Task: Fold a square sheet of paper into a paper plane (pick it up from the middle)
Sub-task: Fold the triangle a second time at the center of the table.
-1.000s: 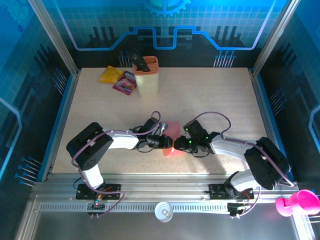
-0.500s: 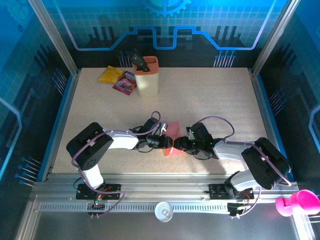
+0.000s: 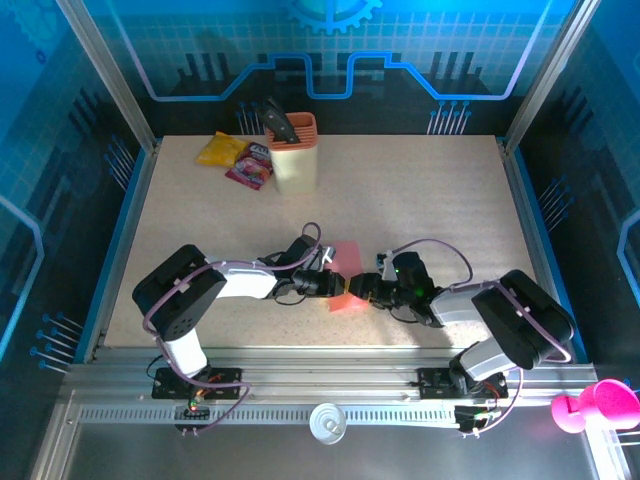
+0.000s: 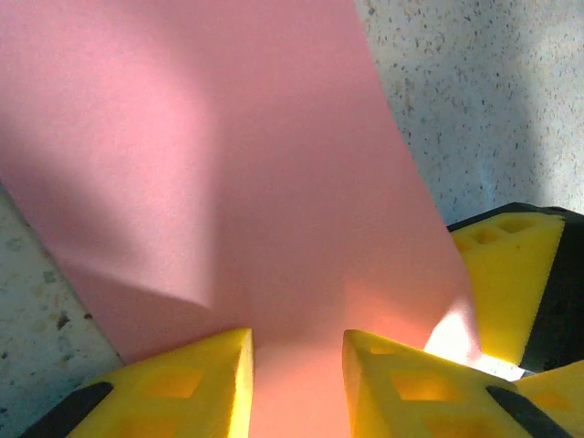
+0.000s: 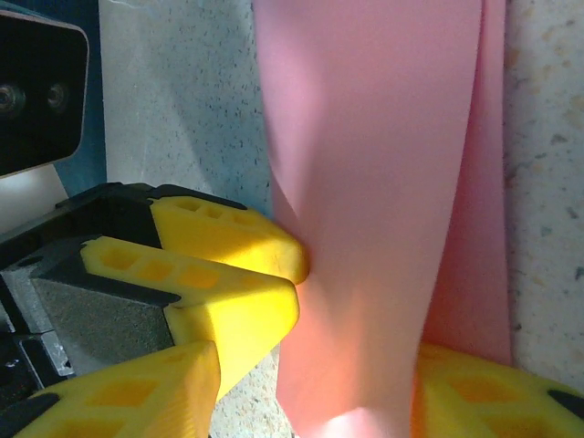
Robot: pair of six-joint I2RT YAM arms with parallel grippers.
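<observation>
A fold is judged to be in hand, fairly early in the task: the paper (image 3: 347, 262) is seen as a bent sheet, not as a pointed dart, and no finished centre crease can be made out. It lies at the near middle of the table (image 3: 450, 200), between the two arms. One part rests on the surface and another is raised in a curve.

The left end effector (image 3: 335, 284) is met at the paper's left side. In the left wrist view its jaws are seen partly closed, with a narrow gap into which the pink sheet runs. Whether the sheet is actually pinched there cannot be told.

The right end effector (image 3: 364, 291) is placed just opposite, at the paper's right side, close to the left one. In the right wrist view its jaws are seen well apart, with the raised band of paper standing loosely between them and touching neither clearly. Nothing is clamped by it.

For the next move, a firm hold by one side would be needed while the other is closed on the raised band or pressed down along it, so that a sharp crease is set. The edges should be lined up first, since a skewed fold would be carried into every later one. A light, slow touch is called for, because such thin, matte paper is likely to buckle or slip rather than bend where it is wanted.
</observation>
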